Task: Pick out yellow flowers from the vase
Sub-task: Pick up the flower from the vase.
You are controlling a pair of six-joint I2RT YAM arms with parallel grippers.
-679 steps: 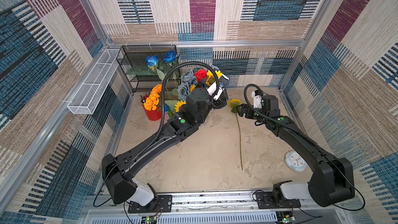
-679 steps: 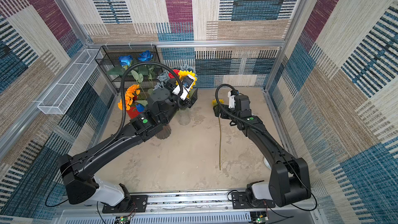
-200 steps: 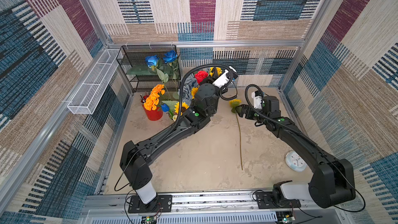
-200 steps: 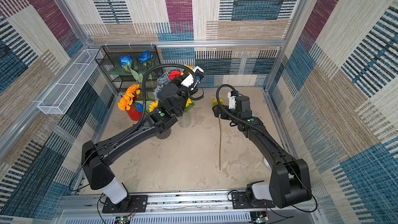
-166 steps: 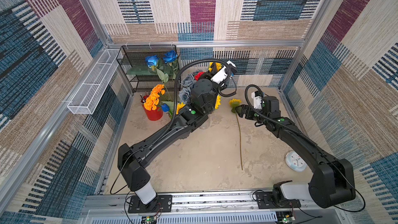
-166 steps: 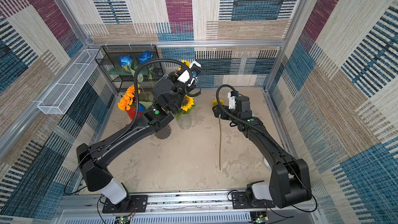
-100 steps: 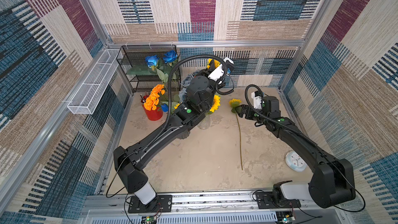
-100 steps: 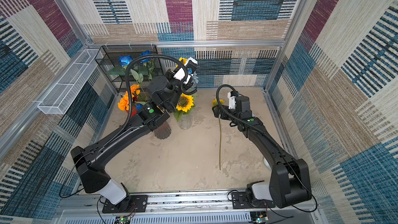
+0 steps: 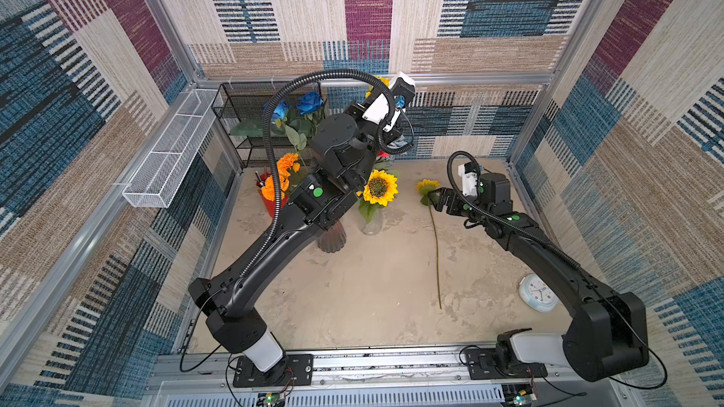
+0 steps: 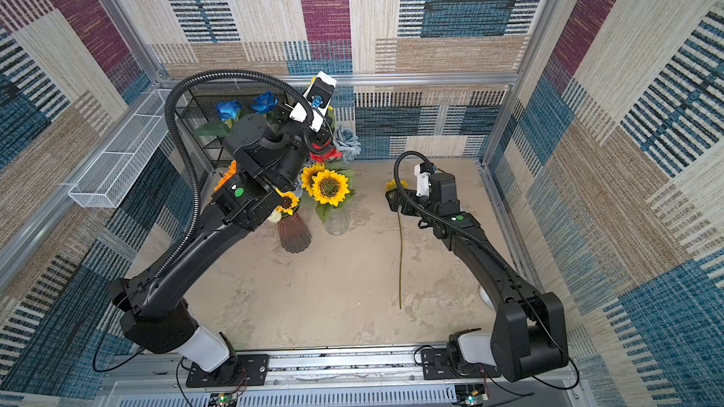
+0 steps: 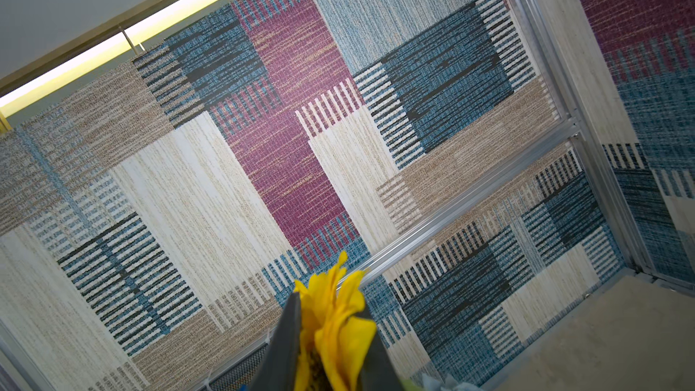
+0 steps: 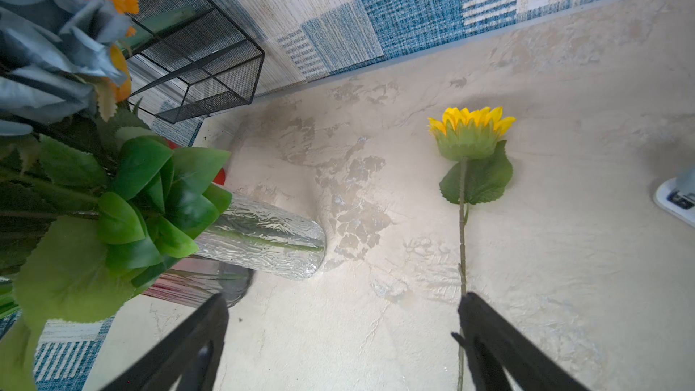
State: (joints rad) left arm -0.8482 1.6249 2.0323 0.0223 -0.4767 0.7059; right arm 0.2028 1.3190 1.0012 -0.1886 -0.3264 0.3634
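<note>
Left gripper (image 11: 329, 312) is clamped on the raised sunflower (image 11: 340, 336), high over the table's (image 9: 372, 307) back edge. Pull straight up til stem clears the clear vase (image 9: 370, 225), w/o snagging the red rose (image 10: 325, 154). Then lay it by the laid sunflower (image 9: 427, 186). Right gripper (image 12: 338, 314) gapes, empty, over that one's stem.

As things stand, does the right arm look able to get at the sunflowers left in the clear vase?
Probably yes. The open right gripper hovers beside the clear vase with only bare table between. The left gripper, shut on another sunflower, sits high above the sunflowers.
</note>
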